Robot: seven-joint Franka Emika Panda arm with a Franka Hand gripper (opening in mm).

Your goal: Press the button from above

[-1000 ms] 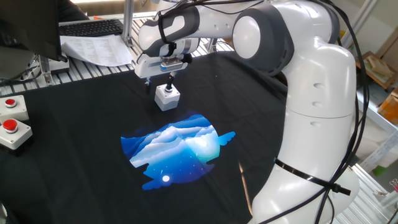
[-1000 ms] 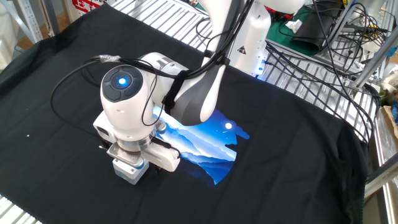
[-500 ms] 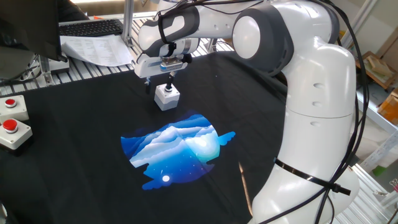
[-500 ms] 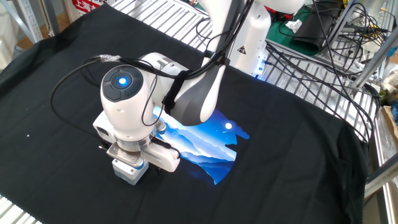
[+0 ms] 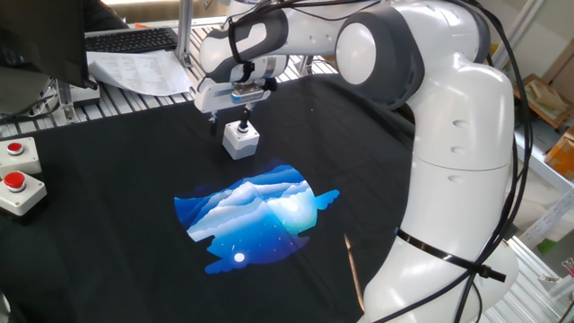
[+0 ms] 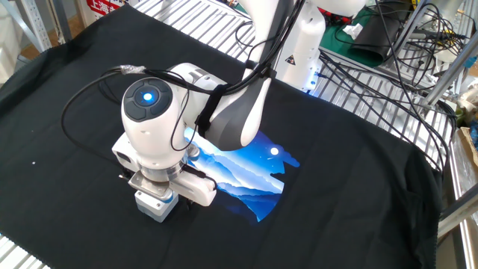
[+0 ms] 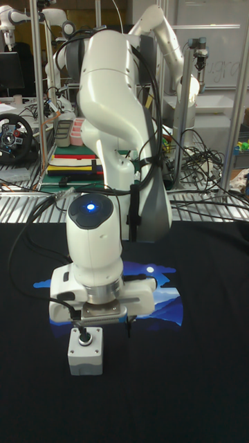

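The small grey box (image 5: 241, 139) carrying the button (image 7: 85, 339) sits on the black cloth of the worktop (image 5: 117, 260), at the far edge of the blue printed patch (image 5: 256, 215). Compared with a second ago, nothing visibly shifts: the tool (image 5: 244, 115) hangs directly above the button at the same height, its tip seemingly on or just over the cap. That stillness suggests the press is at its lowest point or being held, though contact cannot be confirmed. Its fingers are parted wide; it grips nothing visible. Two red-button boxes (image 5: 18, 184) lie close together at the left.
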